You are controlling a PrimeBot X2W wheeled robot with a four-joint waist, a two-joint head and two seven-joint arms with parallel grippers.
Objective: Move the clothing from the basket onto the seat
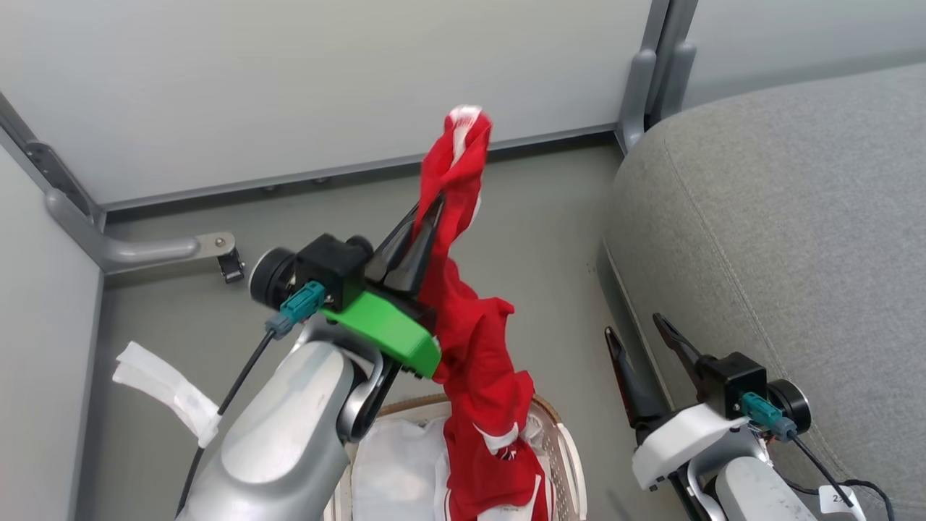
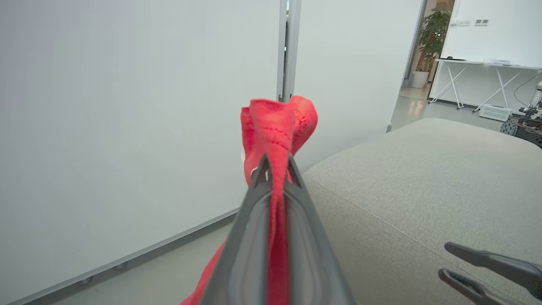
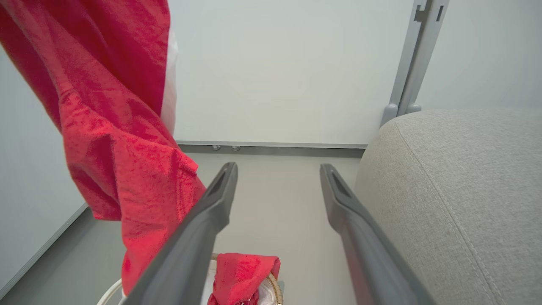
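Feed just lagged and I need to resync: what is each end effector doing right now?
Left end effector: closed on a red garment, held up over the basket.
Right end effector: open, holding nothing, beside the seat.

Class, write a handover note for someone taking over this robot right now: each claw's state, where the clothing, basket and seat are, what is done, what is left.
Left claw: shut on a red garment, held up above the basket; the garment's lower end reaches down to the basket.
Right claw: open, empty, beside the seat.
More red cloth lies in the basket on the white liner; I cannot tell whether it is a second garment.
Done: one garment gripped and raised.
Left: no clothing is on the visible seat yet. Carry this garment right onto it, release, then fetch any clothing remaining.
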